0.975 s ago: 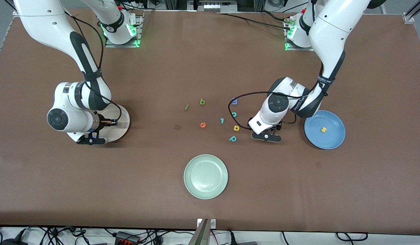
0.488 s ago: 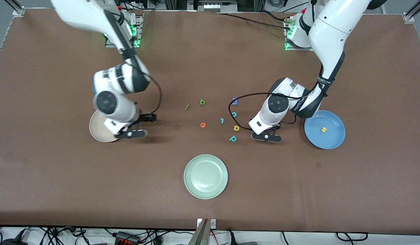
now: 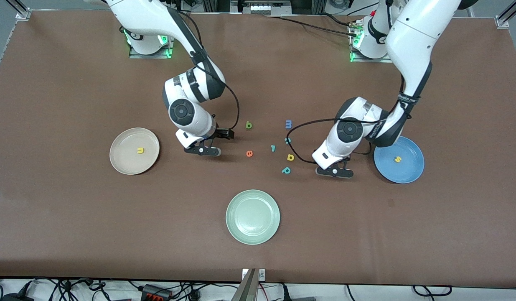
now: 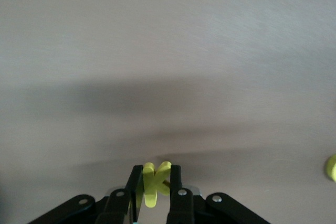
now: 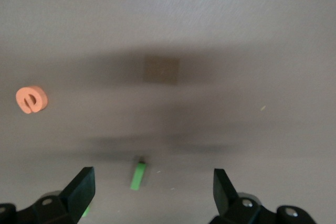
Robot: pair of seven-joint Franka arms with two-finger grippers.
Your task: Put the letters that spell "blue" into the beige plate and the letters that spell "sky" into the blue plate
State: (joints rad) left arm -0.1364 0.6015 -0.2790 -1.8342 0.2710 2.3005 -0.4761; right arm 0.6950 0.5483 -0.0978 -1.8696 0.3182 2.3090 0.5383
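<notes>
3 plates point(image 3: 134, 151), 8 visible loose letters point(image 3: 249, 154)

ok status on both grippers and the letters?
Left gripper shut on yellow k, beside blue plate. Right gripper open over green l. Yellow u in beige plate. Nothing blocking.

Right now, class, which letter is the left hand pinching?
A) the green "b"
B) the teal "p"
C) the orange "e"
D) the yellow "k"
D: the left wrist view shows the yellow "k" clamped in the left hand.
</notes>
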